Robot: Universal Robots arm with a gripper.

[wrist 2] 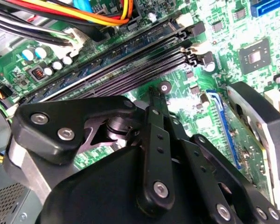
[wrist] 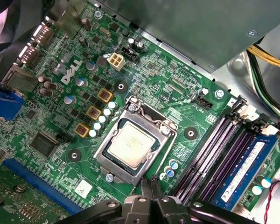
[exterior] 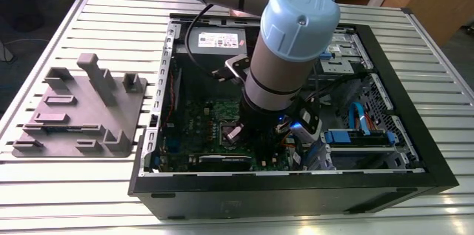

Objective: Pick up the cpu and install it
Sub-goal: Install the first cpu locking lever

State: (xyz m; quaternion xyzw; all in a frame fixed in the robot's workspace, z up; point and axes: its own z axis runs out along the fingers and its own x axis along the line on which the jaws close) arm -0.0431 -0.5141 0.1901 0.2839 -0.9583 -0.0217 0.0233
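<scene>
The cpu (wrist: 130, 142) lies flat in its socket on the motherboard (wrist: 172, 88), hemmed in by the metal frame (wrist: 111, 161), with the memory slots (wrist: 210, 149) close by. The end effector (wrist: 151, 183) hangs just beside the frame's edge, its fingers drawn together on nothing. From the exterior view the arm (exterior: 289, 51) drops into the open computer case (exterior: 296, 193), whose walls crowd it, and its bulk covers much of the board, while the grey fixture (exterior: 81, 107) sits well apart on the tabletop (exterior: 74, 190).
</scene>
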